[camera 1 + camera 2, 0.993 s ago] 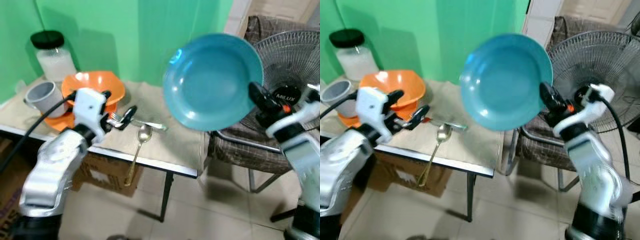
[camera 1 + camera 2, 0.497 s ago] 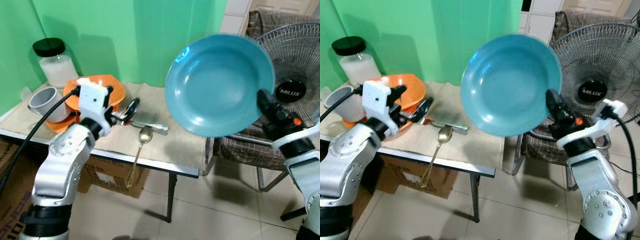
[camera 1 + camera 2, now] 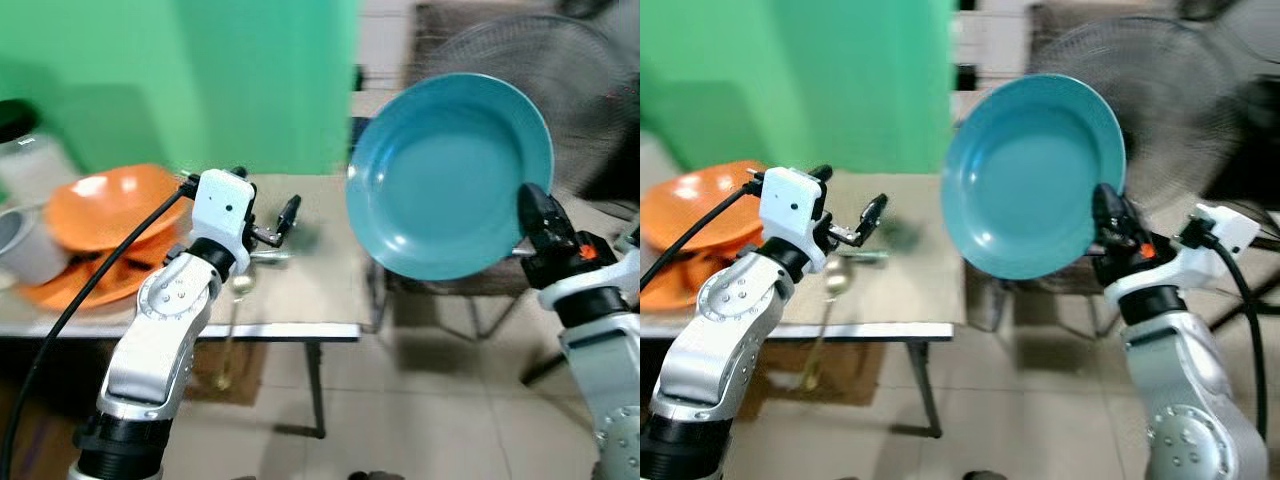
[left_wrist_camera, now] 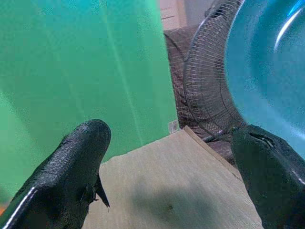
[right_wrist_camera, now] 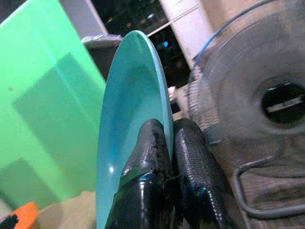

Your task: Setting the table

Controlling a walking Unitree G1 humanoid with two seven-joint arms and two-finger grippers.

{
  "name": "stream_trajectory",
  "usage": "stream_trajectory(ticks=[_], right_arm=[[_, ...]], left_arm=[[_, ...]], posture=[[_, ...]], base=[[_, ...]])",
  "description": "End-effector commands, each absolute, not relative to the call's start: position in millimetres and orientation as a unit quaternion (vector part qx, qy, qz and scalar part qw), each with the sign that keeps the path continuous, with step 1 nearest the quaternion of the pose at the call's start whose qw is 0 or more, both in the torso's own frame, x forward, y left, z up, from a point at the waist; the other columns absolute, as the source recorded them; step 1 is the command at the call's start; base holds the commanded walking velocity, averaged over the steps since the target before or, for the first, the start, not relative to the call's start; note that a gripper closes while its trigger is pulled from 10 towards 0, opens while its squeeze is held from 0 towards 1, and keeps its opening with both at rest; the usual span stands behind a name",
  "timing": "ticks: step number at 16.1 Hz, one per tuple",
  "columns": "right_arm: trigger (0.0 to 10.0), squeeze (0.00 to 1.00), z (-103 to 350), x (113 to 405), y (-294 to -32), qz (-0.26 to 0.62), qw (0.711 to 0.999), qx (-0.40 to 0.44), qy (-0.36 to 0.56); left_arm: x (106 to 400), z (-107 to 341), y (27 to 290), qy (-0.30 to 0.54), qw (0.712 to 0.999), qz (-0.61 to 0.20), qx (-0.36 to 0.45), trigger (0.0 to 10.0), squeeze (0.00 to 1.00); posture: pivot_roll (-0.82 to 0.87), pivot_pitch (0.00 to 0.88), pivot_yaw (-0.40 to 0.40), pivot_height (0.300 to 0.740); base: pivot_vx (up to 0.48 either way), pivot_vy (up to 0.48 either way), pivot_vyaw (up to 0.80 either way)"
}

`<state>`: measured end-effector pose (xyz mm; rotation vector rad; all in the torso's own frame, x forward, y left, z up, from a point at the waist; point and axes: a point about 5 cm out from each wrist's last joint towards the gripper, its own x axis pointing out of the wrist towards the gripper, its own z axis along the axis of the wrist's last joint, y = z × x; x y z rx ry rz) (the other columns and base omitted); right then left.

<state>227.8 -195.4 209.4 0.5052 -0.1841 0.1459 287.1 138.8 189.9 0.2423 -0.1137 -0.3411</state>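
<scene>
A blue plate [image 3: 450,175] is held up on edge in the air to the right of the table, its hollow face toward me. My right gripper [image 3: 533,215] is shut on its lower right rim; the right wrist view shows both fingers [image 5: 147,157] pinching the rim of the plate [image 5: 133,133]. My left gripper [image 3: 268,205] hovers open over the beige-covered table [image 3: 320,290], nothing between its fingers [image 4: 81,167]. A spoon [image 3: 832,280] lies on the table below it, its handle hanging over the front edge. Another piece of cutlery [image 3: 272,257] lies beside the spoon.
Orange bowls [image 3: 100,200] stacked on an orange plate, a grey cup [image 3: 18,250] and a black-lidded jar [image 3: 25,150] stand at the table's left. A standing fan [image 3: 520,50] and a chair [image 3: 450,285] are behind the plate, right of the table. Tiled floor lies below.
The camera has swung right and the picture is blurred, so the table has slid left. My left gripper has shifted sideways above the table. The plate stays in my right gripper.
</scene>
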Motion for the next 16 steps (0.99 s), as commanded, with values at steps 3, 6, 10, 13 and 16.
stream_trajectory(ticks=[3, 6, 10, 13, 16], right_arm=[[10.0, 0.00, 217, 228, -187, 0.070, 0.952, 0.279, -0.110], [10.0, 0.00, 215, 232, -190, 0.046, 0.948, 0.291, -0.116], [10.0, 0.00, 209, 236, -191, 0.032, 0.961, 0.259, -0.096], [10.0, 0.00, 204, 241, -187, 0.036, 0.961, 0.259, -0.085], [10.0, 0.00, 206, 246, -184, 0.043, 0.961, 0.259, -0.088]], left_arm=[[283, 193, 145, -0.056, 0.982, -0.121, 0.133, 10.0, 0.00], [281, 193, 141, -0.061, 0.980, -0.123, 0.143, 10.0, 0.00], [280, 185, 147, -0.039, 0.986, -0.098, 0.130, 10.0, 0.00], [278, 185, 152, -0.043, 0.988, -0.081, 0.126, 10.0, 0.00], [277, 188, 156, -0.045, 0.989, -0.075, 0.118, 10.0, 0.00]], posture=[[0.02, 0.000, -0.012, 0.740], [0.03, 0.000, -0.023, 0.740], [0.04, 0.000, -0.047, 0.740], [0.06, 0.000, -0.070, 0.740], [0.07, 0.000, -0.081, 0.740]], base=[[0.000, 0.000, -0.77], [0.000, 0.000, -0.78], [0.000, 0.000, -0.78], [0.000, 0.000, -0.79], [0.000, 0.000, -0.79]])
